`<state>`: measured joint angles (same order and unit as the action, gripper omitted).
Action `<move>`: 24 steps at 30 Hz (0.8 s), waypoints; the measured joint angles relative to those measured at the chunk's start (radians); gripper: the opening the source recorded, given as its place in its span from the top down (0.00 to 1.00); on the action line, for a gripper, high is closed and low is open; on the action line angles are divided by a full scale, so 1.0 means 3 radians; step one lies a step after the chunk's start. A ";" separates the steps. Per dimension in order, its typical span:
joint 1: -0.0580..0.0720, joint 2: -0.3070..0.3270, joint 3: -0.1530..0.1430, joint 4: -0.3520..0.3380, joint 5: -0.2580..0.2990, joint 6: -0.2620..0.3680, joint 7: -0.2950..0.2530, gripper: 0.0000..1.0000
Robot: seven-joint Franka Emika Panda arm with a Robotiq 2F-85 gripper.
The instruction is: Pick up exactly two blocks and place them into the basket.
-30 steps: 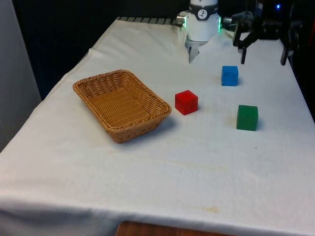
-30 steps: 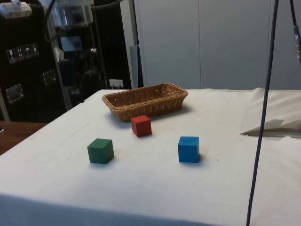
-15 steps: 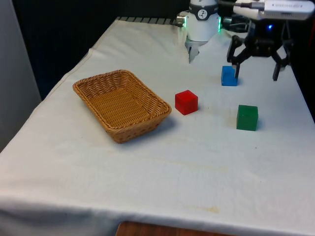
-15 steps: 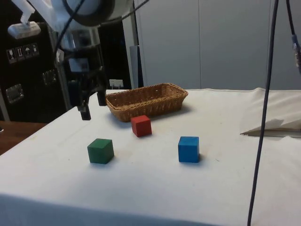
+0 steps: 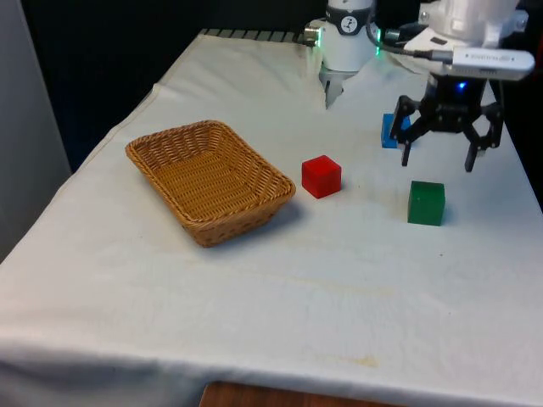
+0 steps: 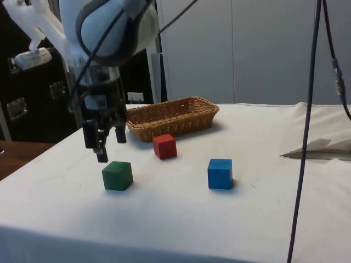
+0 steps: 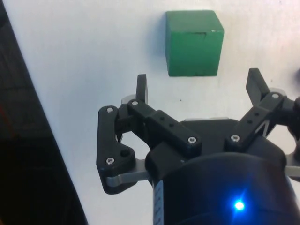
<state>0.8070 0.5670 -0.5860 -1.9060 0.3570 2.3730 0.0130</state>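
Observation:
A green block [image 5: 426,203] [image 6: 117,175] [image 7: 192,43] rests on the white cloth at the front view's right. My gripper [image 5: 437,158] [image 6: 107,147] [image 7: 198,87] hangs open above the cloth just behind the green block, nothing between its fingers. The blue block [image 5: 389,131] [image 6: 220,173] sits farther back, partly hidden by a finger in the front view. A red block [image 5: 321,176] [image 6: 164,146] lies between the blocks and the wicker basket [image 5: 153,158] [image 6: 140,116], which holds nothing.
The table's right edge [image 5: 524,182] runs close beside the green block. A fold of cloth [image 6: 321,147] rises near the robot's base. Dark cabinets [image 6: 33,87] stand past the table's side.
The arm has come straight down over the last second, from higher up to just above the cloth behind the green block. The blocks and basket have stayed put.

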 measured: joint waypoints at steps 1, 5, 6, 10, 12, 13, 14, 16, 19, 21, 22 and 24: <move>-0.0003 0.0020 0.0010 -0.0003 0.0007 0.0027 0.0000 0.00; -0.0017 0.0143 0.0050 -0.0007 0.0043 0.0150 -0.0007 0.00; -0.0017 0.0167 0.0053 -0.0007 0.0047 0.0173 -0.0007 0.00; -0.0030 0.0253 0.0077 -0.0007 0.0053 0.0250 -0.0007 0.00; -0.0037 0.0297 0.0093 -0.0007 0.0057 0.0293 -0.0007 0.00; -0.0040 0.0320 0.0100 -0.0007 0.0060 0.0313 -0.0007 0.00; -0.0043 0.0343 0.0107 -0.0007 0.0063 0.0340 -0.0007 0.00; -0.0047 0.0370 0.0113 -0.0007 0.0063 0.0363 -0.0007 0.00; -0.0067 0.0477 0.0143 0.0013 0.0073 0.0477 -0.0007 0.00; -0.0070 0.0503 0.0147 0.0023 0.0080 0.0493 -0.0007 0.00; -0.0070 0.0530 0.0147 0.0037 0.0090 0.0513 -0.0007 0.00; -0.0073 0.0567 0.0150 0.0053 0.0110 0.0537 -0.0010 0.00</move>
<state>0.7850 0.7370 -0.5410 -1.8900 0.3900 2.5340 0.0100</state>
